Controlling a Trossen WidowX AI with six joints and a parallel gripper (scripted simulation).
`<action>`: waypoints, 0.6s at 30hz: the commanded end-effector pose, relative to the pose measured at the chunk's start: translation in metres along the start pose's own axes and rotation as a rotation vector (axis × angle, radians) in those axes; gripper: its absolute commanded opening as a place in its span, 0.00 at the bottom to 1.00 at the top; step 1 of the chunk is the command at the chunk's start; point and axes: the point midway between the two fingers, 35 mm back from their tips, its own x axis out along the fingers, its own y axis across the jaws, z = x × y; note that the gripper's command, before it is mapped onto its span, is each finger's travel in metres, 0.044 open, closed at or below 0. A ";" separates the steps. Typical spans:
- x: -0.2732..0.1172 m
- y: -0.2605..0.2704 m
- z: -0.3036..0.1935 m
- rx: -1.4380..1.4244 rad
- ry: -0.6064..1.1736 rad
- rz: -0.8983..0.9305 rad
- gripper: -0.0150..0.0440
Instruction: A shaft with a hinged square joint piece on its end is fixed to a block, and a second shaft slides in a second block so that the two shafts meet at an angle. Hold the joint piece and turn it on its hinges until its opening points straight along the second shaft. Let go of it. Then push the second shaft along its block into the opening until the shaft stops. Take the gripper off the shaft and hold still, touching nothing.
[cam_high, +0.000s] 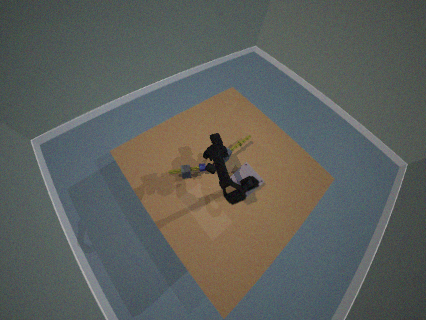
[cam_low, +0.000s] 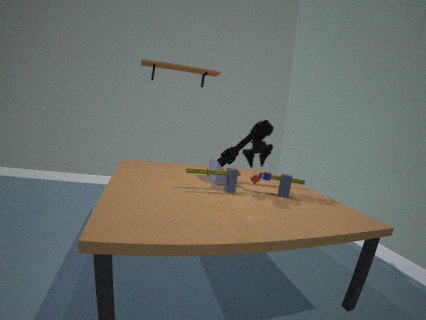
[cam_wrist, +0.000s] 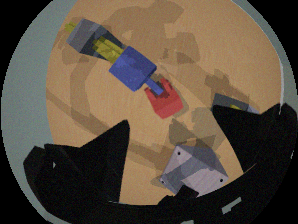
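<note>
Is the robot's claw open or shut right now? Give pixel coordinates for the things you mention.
Open: the gripper (cam_high: 214, 161) (cam_low: 257, 164) (cam_wrist: 173, 116) has its two fingers spread well apart, with nothing between them, above the red joint piece (cam_low: 255, 178) (cam_wrist: 167, 102).

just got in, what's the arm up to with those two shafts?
The arm's pincer is open and holds nothing, hanging above the red joint piece. That piece is hinged to the blue part on the end of the fixed shaft. The second shaft sits in its own block, its end apart from the joint piece. It looks set to grip and turn the joint piece first.
</note>
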 end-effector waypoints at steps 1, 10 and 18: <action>0.002 0.000 -0.002 -0.095 -0.036 0.012 1.00; 0.009 -0.001 -0.006 -0.376 -0.127 0.028 1.00; 0.020 -0.003 -0.007 -0.397 -0.131 0.026 1.00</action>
